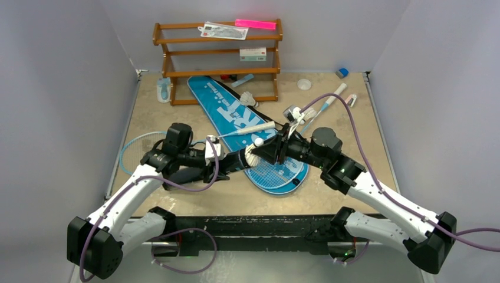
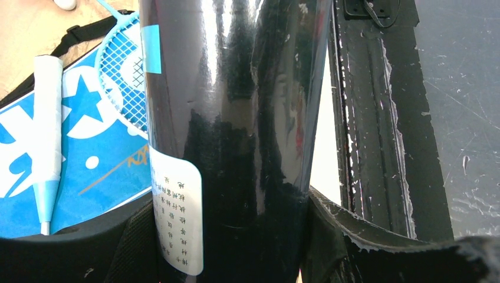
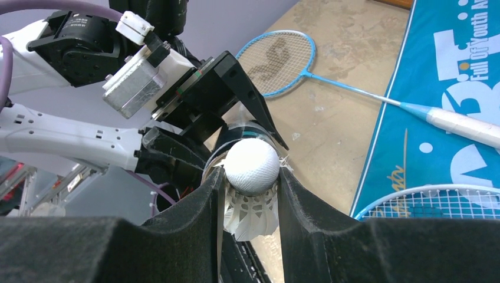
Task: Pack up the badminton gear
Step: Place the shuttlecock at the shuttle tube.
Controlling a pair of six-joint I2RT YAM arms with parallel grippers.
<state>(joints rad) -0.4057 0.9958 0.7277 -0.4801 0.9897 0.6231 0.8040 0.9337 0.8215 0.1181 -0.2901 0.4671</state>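
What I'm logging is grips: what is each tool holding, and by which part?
The left tool clamps the black tube around its body. The right tool pinches a white feather shuttlecock by its skirt, just behind the cork.

Left pincer point(image 1: 223, 161) and right pincer point(image 1: 268, 152) face each other, both clamped.

Blue bag point(image 3: 424, 71) reads "Full Of Youth"; black tube point(image 2: 236, 118) label point(image 2: 177, 218) bears Chinese characters

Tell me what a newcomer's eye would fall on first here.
Mid-table, the left gripper holds the black tube while the right gripper pinches a white shuttlecock, skirt end toward the tube's mouth. Under them lies the blue bag, a light-blue racket head resting on it.
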